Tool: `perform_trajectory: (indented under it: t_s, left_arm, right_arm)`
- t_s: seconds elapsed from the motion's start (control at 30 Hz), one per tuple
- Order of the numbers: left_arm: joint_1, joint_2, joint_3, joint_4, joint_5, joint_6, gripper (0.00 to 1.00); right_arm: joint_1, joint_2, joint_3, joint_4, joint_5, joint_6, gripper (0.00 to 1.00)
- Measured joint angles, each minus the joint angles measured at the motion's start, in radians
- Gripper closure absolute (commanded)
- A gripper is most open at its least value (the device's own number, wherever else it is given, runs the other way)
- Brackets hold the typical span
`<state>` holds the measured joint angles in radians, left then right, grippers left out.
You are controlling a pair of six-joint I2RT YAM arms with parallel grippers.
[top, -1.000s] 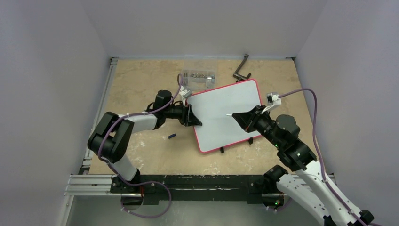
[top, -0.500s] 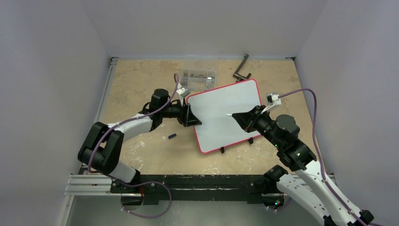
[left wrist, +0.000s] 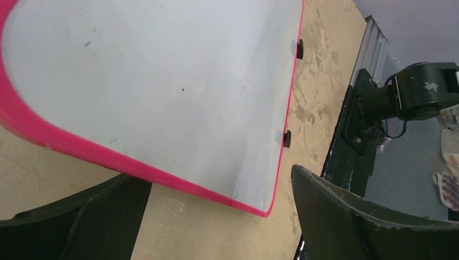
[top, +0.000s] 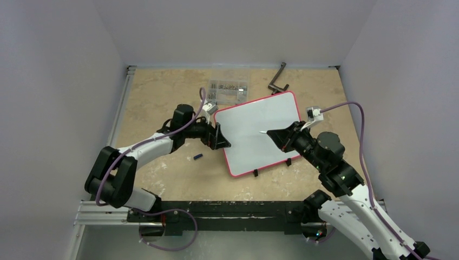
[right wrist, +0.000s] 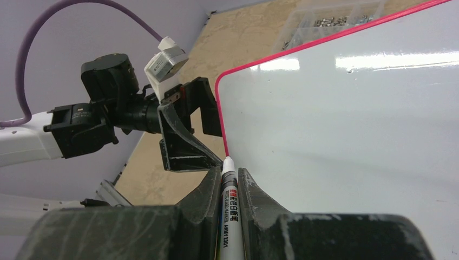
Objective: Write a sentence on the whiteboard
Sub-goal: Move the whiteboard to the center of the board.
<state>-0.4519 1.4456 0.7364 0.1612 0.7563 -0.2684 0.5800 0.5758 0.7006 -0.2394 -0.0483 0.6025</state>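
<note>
Open tabletop (top: 154, 103) far left; parts box (top: 228, 89) just behind whiteboard (top: 254, 135).

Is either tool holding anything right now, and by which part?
The right tool pinches a marker by its barrel. The left tool is open, holding nothing.

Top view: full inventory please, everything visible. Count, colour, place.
whiteboard: 1, white with red frame, centre of table, no writing visible
marker: 1, white, in right claw, tip over the board
clear box: 1, transparent, small parts inside, behind the board
bent tool: 1, black, far edge
small piece: 1, dark, maybe a cap, left of the board
table: 1, beige
left claw: open, at board's left edge
right claw: shut on marker
</note>
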Motion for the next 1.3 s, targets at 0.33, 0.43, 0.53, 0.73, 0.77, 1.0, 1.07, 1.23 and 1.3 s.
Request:
perform_trajectory:
  t_s: [0.33, 0.43, 0.53, 0.73, 0.77, 1.0, 1.07, 1.23, 1.3]
  left_arm:
    - [0.0, -0.07, 0.0, -0.124, -0.087, 0.01, 0.0]
    - [0.0, -0.153, -0.006, -0.143, -0.126, 0.009, 0.0]
    - [0.0, -0.241, -0.017, -0.157, -0.17, 0.0, 0.0]
    - [0.0, -0.397, -0.002, -0.268, -0.287, -0.027, 0.0]
    - [0.0, -0.419, 0.015, -0.308, -0.31, -0.027, 0.0]
    - [0.0, -0.384, 0.375, -0.555, -0.391, 0.013, 0.0]
    - [0.003, -0.311, 0.526, -0.618, -0.39, 0.038, 0.0]
    - [0.068, -0.125, 0.752, -0.733, -0.309, 0.074, 0.04]
    - [0.102, -0.053, 0.796, -0.768, -0.263, 0.079, 0.04]
  right_arm:
    - [0.0, -0.001, 0.0, 0.0, 0.0, 0.0, 1.0]
    - [0.0, 0.0, 0.0, 0.0, 0.0, -0.001, 1.0]
    - [0.0, 0.003, 0.0, 0.0, 0.0, -0.002, 1.0]
    - [0.0, 0.016, 0.0, 0.0, 0.0, -0.005, 1.0]
    - [0.0, 0.02, 0.0, 0.0, 0.0, -0.006, 1.0]
    - [0.0, 0.021, 0.0, 0.0, 0.0, -0.016, 1.0]
    - [0.0, 0.02, 0.0, 0.0, 0.0, -0.02, 1.0]
    - [0.0, 0.015, 0.0, 0.0, 0.001, -0.023, 1.0]
    - [0.0, 0.01, 0.0, 0.0, 0.001, -0.025, 1.0]
